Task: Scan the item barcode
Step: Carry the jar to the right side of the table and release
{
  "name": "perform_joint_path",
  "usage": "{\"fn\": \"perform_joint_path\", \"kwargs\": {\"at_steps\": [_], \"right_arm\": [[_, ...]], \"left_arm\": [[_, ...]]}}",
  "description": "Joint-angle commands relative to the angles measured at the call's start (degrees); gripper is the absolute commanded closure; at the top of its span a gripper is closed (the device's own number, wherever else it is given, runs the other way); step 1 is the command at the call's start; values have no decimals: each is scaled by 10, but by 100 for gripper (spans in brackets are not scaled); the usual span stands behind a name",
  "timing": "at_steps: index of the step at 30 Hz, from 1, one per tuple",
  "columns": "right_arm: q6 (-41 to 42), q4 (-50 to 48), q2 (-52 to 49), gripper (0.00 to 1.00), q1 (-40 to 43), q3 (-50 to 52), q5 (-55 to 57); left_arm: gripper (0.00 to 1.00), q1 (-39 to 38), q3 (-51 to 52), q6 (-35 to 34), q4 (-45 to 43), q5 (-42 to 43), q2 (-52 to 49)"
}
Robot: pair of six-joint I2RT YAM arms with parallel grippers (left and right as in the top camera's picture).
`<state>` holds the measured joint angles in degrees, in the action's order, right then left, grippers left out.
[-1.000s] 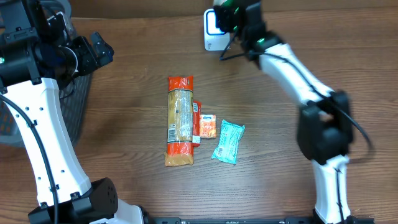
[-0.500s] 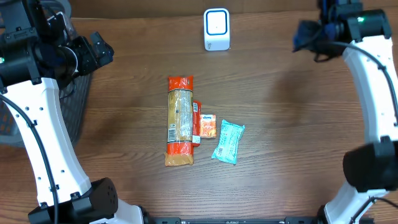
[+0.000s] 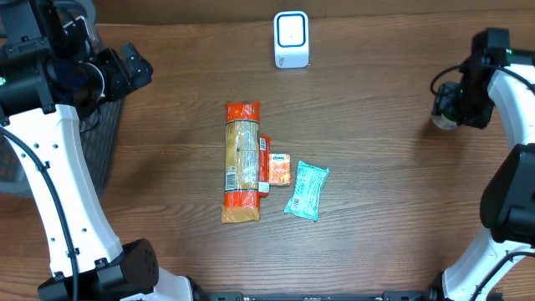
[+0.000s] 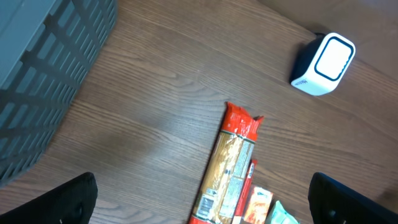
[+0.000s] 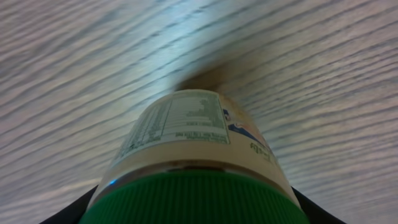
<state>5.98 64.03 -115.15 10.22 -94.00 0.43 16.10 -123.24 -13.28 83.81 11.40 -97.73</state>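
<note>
The brown wooden desk point(image 3: 376, 217) carries everything. One grey slatted basket point(image 4: 43, 74) stands at its left edge. One long pasta packet point(image 3: 242, 163), with orange-red ends, lies in the middle with its length running toward and away from the scanner.

One white scanner point(image 3: 291, 39) with a blue-rimmed window sits at the far edge, well apart from the packets.

The left hand point(image 3: 132, 70) hangs above the basket's edge with its fingers spread as wide as they go, holding nothing.

The right hand point(image 3: 449, 107) is at the desk's right side, closed partway around the one bottle point(image 5: 193, 143) and gripping it. The bottle has a ribbed green cap and a pale body. Its white label carries a panel of fine print and a patch of blue and red. Its long axis runs from the cap, nearest the wrist camera, down toward the wood, so it is roughly upright. Whether its base touches the desk cannot be told. It is well to the right of the scanner.

Three small packets lie just right of the pasta: one teal point(image 3: 306, 191), one orange point(image 3: 278, 170) and one narrow red strip point(image 3: 265, 165) against the pasta.
</note>
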Motion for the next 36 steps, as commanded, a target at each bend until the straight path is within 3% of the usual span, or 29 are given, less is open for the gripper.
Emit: {"fn": "perform_joint_path", "kwargs": {"at_steps": [1, 8, 9, 10, 11, 12, 17, 24, 33, 36], "right_arm": [[-5, -33, 0, 70, 8, 29, -1], [-31, -74, 0, 65, 8, 72, -1], [-31, -76, 0, 57, 8, 74, -1], [-31, -74, 0, 24, 8, 74, -1], [-31, -72, 0, 7, 8, 74, -1], [-31, -71, 0, 0, 8, 74, -1], [-30, -40, 3, 0, 8, 39, -1], [-24, 104, 47, 0, -3, -102, -15], [-24, 159, 96, 1, -36, -134, -216], [-24, 176, 96, 39, -49, -118, -242]], "left_arm": [[1, -4, -1, 11, 0, 5, -4], [0, -4, -1, 10, 0, 5, -4], [1, -4, -1, 11, 0, 4, -4], [1, -4, -1, 10, 0, 5, -4], [1, -4, -1, 11, 0, 5, -4], [0, -4, -1, 10, 0, 5, -4], [1, -4, -1, 10, 0, 5, -4], [0, -4, -1, 10, 0, 4, -4], [0, -4, -1, 10, 0, 4, -4], [0, -4, -1, 10, 0, 5, -4]]}}
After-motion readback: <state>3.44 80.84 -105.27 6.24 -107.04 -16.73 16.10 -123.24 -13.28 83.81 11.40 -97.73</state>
